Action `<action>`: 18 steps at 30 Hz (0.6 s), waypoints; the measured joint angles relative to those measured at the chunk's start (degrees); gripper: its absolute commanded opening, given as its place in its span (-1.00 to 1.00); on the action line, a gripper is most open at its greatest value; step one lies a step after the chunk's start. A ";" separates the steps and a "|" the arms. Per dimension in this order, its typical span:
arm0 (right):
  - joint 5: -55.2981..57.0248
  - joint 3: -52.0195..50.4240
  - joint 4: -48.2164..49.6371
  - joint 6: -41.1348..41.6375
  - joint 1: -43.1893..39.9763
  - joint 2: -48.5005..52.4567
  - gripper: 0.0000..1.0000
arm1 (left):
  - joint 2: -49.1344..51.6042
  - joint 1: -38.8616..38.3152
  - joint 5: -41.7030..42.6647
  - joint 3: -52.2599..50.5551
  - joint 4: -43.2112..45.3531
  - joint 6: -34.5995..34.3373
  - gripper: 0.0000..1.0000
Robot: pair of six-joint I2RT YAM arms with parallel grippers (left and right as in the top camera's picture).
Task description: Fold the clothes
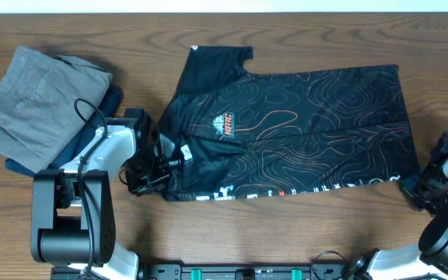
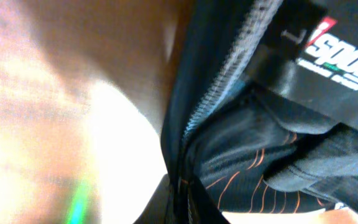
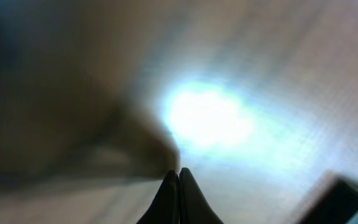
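The jersey (image 1: pixel 302 124) lies spread flat mid-table (image 1: pixel 286 241), chest logo up. The left gripper (image 1: pixel 152 167) pinches its bunched left edge, by the label. The right gripper (image 1: pixel 412 187), fingers pressed together, sits at the lower right corner; its blurred wrist view shows no cloth between them.

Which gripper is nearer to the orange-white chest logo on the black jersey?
Left. The left gripper is at the collar-end edge of the black jersey, close to the chest logo; the right gripper is at the far hem corner.
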 measured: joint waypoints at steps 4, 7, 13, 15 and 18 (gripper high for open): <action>-0.83 -0.11 0.74 0.04 -1.55 -0.02 -0.98 | 0.00 0.00 -0.39 0.00 -1.60 0.00 -0.88; -4.83 -0.13 4.22 -1.49 -1.70 -0.26 -0.47 | 0.00 0.00 -0.61 0.00 -0.37 0.00 -0.88; -14.40 -0.15 13.31 -5.16 -1.70 -1.16 -0.09 | 0.00 0.00 -1.03 0.00 1.51 0.00 -0.88; -16.46 -0.15 14.71 -5.70 -1.70 -1.16 -0.09 | 0.00 0.00 -1.05 0.00 1.51 0.00 -0.88; -18.10 -0.15 16.46 -6.10 -1.68 -1.16 -0.09 | 0.00 0.00 -1.05 0.00 1.55 0.00 -0.88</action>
